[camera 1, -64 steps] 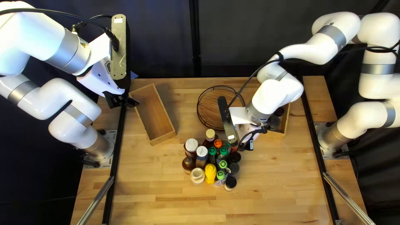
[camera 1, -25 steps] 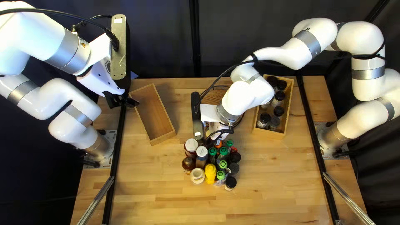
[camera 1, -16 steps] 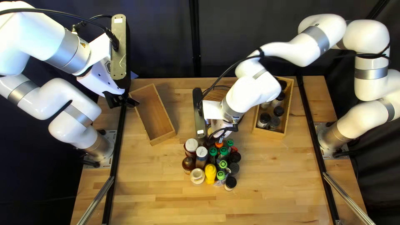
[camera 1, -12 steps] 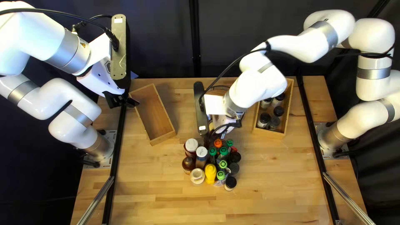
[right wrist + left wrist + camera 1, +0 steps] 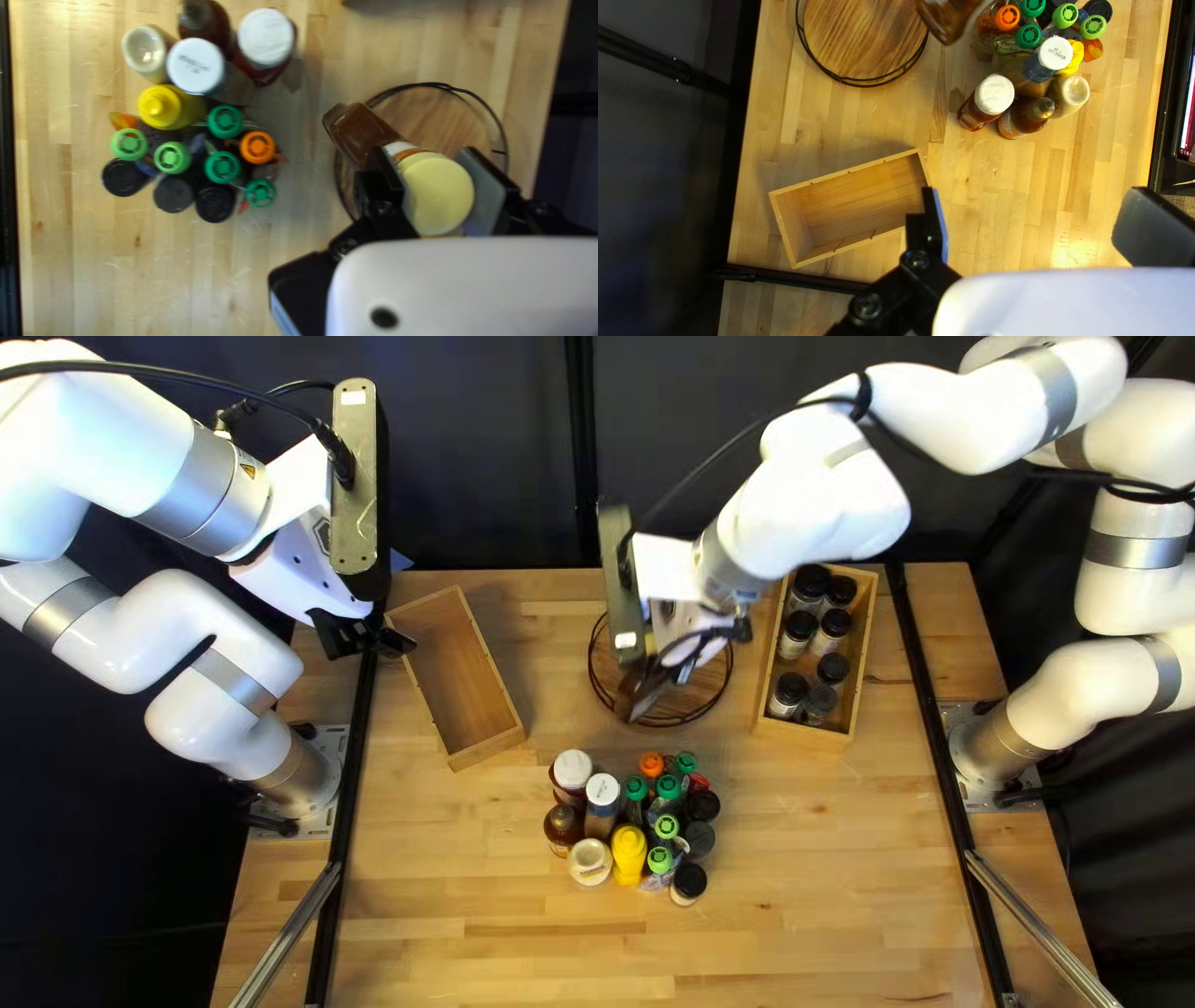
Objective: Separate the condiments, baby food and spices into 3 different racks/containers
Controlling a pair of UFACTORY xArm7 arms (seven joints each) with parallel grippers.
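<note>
Now the left gripper (image 5: 1039, 227) stands spread near the bare left box (image 5: 463, 678), which awaits its group. The cluster (image 5: 629, 853) is one bottle fewer: the right gripper (image 5: 436, 186) has carried the brown bottle (image 5: 358, 134), pinched near its yellow cap (image 5: 439, 194), over the round rack (image 5: 865, 37), probably the condiments' place. The right box (image 5: 803, 734) holds dark-lidded jars (image 5: 787, 695), likely the spices.

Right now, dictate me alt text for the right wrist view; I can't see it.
My right claw grips a brown bottle by its pale yellow cap, with a round, wire-rimmed wooden tray beyond it. Off to one side, bottles and jars with white, yellow, green, orange and black tops crowd together on the wooden table.
</note>
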